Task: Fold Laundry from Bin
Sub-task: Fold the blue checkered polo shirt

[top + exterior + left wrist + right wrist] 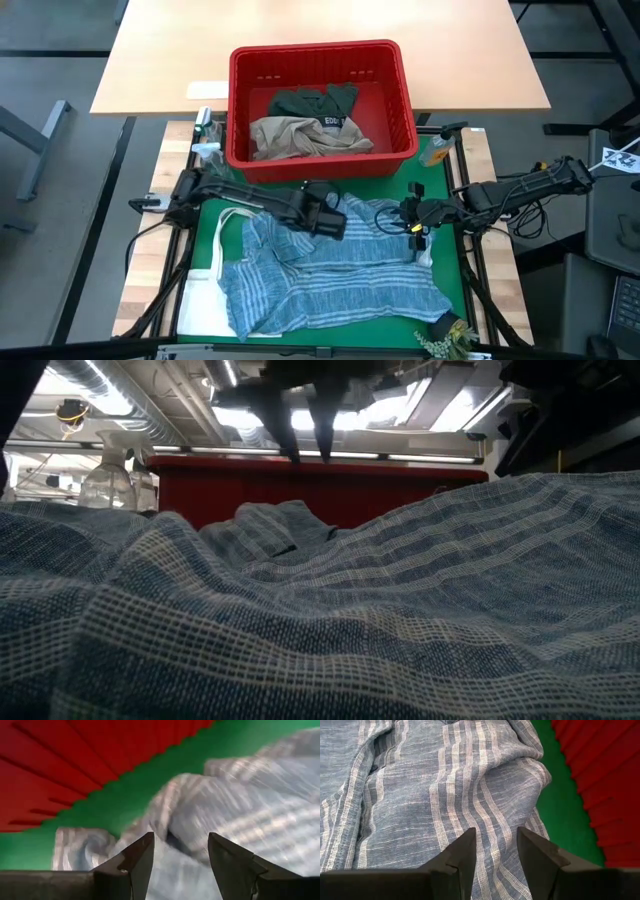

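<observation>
Both pincers (180,857) (495,852) hover open above the striped garment (330,275).

The left arm reaches in from the left side and bends toward the middle, and its hand (330,222) is raised with the two fingers (137,862) spread apart and nothing between them. The right arm comes from the right side, stretched toward the middle. Its hand (415,222) points down, fingers (462,852) parted, holding nothing.

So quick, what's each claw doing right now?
Left gripper: open, empty, above the blue-and-white striped cloth garment.
Right gripper: open, empty, over the same garment.
</observation>
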{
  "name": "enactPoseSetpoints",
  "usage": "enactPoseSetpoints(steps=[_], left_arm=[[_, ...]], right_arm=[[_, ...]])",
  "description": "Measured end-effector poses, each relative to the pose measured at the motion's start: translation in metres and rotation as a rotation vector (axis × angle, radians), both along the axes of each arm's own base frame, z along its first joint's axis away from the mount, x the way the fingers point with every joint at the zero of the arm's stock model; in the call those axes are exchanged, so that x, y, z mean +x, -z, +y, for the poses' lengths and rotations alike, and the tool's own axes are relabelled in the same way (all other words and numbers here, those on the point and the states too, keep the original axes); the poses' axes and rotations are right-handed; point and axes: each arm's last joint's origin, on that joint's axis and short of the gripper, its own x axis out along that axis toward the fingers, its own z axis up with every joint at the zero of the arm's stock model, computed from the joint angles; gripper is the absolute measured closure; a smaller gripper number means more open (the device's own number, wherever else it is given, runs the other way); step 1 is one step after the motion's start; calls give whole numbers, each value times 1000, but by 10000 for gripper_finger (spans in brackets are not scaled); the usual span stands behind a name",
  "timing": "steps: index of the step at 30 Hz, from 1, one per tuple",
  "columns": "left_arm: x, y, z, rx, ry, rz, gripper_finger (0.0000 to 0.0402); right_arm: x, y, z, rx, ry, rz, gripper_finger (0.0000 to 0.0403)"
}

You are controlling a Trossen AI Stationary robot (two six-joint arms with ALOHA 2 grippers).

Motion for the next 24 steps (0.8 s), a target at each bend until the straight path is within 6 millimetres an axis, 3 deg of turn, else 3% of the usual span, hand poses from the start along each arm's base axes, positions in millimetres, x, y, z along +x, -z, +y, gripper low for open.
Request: enactPoseSetpoints(steps=[8, 19, 24], left_arm=[[12, 29, 23, -59, -53, 101, 221], [15, 51, 28, -105, -68, 187, 224], [11, 59, 27, -161, -49, 237, 273]], right_arm=[[0, 0, 0, 0, 0, 1, 260], [-1, 1, 0, -3, 0, 10, 260], [-1, 1, 0, -5, 0, 18, 260]])
